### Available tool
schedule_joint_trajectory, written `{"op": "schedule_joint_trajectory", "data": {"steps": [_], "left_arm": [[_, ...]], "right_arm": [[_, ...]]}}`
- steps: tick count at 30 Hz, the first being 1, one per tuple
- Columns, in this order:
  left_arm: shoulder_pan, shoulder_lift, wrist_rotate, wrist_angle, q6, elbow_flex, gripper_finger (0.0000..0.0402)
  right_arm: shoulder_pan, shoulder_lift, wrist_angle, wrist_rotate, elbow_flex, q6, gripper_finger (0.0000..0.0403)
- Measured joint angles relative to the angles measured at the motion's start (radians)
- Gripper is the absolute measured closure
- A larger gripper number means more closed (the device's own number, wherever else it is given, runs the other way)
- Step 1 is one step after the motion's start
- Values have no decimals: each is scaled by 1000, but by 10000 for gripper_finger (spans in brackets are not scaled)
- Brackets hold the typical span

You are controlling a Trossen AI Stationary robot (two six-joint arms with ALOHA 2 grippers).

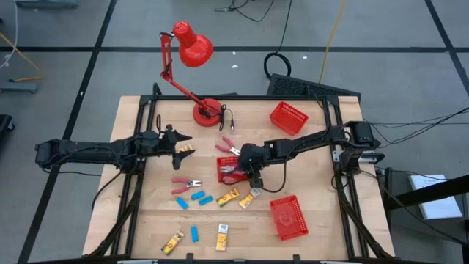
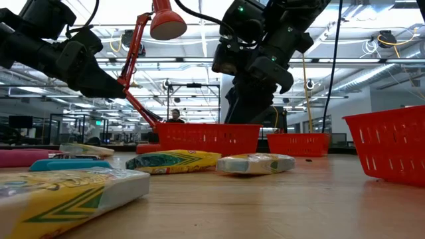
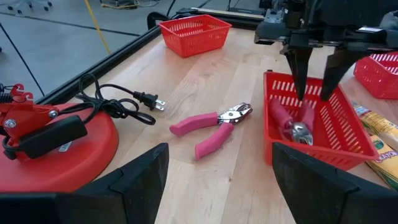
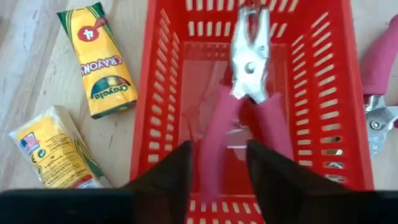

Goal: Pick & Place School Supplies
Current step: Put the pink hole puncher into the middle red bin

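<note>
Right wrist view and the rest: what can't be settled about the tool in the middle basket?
- Right wrist view: the right gripper covers the handle ends of the pink-handled tool, so contact is unclear.
- Low view: the basket wall hides the tool entirely.
- High view: too small under the arm.
- Left wrist view: only part of it shows above the rim.

- The lower ends of the pink handles of the metal tool (image 4: 249, 93) in the red basket (image 4: 158, 93) are covered by the right gripper's (image 4: 217, 165) own dark fingers (image 4: 165, 174).
- A second pink-handled tool (image 4: 379, 81), outside the basket wall beside those fingers, is cut off by the picture's edge.
- The crayon packet (image 2: 63, 196) nearest the low camera is blurred and cropped; its print cannot be read.
- The red lamp base (image 3: 56, 149), ahead of the left gripper's fingers (image 3: 134, 186), is only partly shown.
</note>
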Motion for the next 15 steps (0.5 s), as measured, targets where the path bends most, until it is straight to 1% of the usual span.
{"op": "schedule_joint_trajectory", "data": {"steps": [3,6,9,12,13,15], "left_arm": [[0,0,0,0,0,0,117],[0,0,0,0,0,0,117],[0,0,1,0,0,0,117],[0,0,1,0,-1,0,117],[0,0,1,2,-3,0,117],[0,0,2,-1,-4,0,117]], "right_arm": [[0,0,5,0,0,0,210],[0,-3,23,17,0,0,188],[1,-36,40,86,2,-31,182],[-9,-66,57,178,27,-84,184],[-17,-81,47,199,31,-105,184],[-45,-86,112,212,55,-140,184]]}}
